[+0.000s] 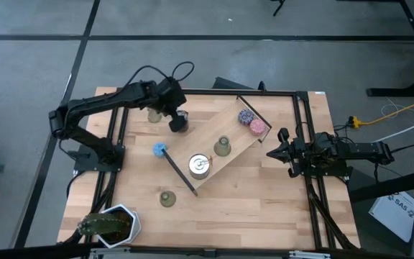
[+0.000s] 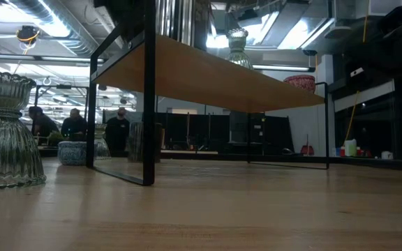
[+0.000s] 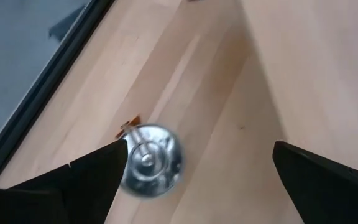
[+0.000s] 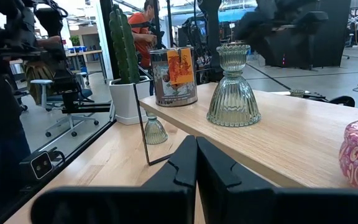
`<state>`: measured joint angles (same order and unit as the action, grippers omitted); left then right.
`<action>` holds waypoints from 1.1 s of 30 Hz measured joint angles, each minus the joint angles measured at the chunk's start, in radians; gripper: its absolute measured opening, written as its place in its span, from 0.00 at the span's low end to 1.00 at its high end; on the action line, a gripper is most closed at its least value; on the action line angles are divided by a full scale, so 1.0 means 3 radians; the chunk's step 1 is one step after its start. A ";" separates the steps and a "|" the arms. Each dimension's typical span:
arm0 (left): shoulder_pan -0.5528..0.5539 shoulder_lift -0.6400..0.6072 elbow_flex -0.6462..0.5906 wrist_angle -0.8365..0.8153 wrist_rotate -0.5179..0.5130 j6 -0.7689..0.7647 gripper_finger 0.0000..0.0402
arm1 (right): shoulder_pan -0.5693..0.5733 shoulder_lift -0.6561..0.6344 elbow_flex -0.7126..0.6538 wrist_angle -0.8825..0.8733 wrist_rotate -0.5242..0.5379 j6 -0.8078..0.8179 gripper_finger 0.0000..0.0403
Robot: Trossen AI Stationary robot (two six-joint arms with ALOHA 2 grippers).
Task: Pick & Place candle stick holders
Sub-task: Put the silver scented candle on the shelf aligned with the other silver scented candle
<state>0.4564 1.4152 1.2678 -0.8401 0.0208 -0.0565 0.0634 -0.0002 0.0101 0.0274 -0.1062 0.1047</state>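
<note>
- Your candle stick holders (image 4: 233, 87) are ribbed, olive-green glass bells, all upright with necks up.
- One stands on the raised wooden shelf (image 1: 225, 147) beside a silver tin (image 1: 199, 165); another (image 1: 167, 198) on the surface (image 1: 264, 208) below; a third (image 1: 154, 115) near the left pincer (image 1: 178, 124).
- Left pincer hangs released over a silver-lidded tin; right pincer (image 1: 273, 152) waits clenched at the surface's right side.

High view: looks straight down from well above, taking in the whole pale wooden surface (image 1: 257, 187) and both dark arms.
Low view: sits at surface height, facing level across the boards into the room, close beside a ribbed olive-green glass candle stick holder (image 2: 4, 132).
Left wrist view: looks steeply down, a short way above the boards.
Right wrist view: faces along the raised black-framed wooden shelf (image 4: 297, 140), shared with the high and low views.
</note>
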 joint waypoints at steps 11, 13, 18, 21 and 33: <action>0.0239 0.0589 0.0285 -0.0399 -0.0182 0.0038 1.00 | -0.0001 0.0000 -0.0001 0.0001 0.0000 0.0000 0.02; 0.0239 0.0678 0.0285 -0.0426 -0.0175 0.0080 1.00 | 0.0000 0.0000 0.0000 0.0001 0.0000 0.0000 0.02; 0.0230 0.0848 0.0285 -0.0542 -0.0163 0.0148 1.00 | 0.0000 0.0000 0.0000 0.0001 0.0000 0.0000 0.02; 0.0229 0.0922 0.0285 -0.0584 -0.0163 0.0219 1.00 | 0.0000 0.0000 0.0000 0.0000 0.0001 0.0000 0.02; 0.0226 0.0989 0.0285 -0.0604 -0.0188 0.0270 1.00 | 0.0000 0.0000 0.0000 0.0000 0.0000 0.0000 0.02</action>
<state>0.5243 1.7119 1.3533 -1.0214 -0.0355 0.0246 0.0633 -0.0002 0.0101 0.0275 -0.1062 0.1047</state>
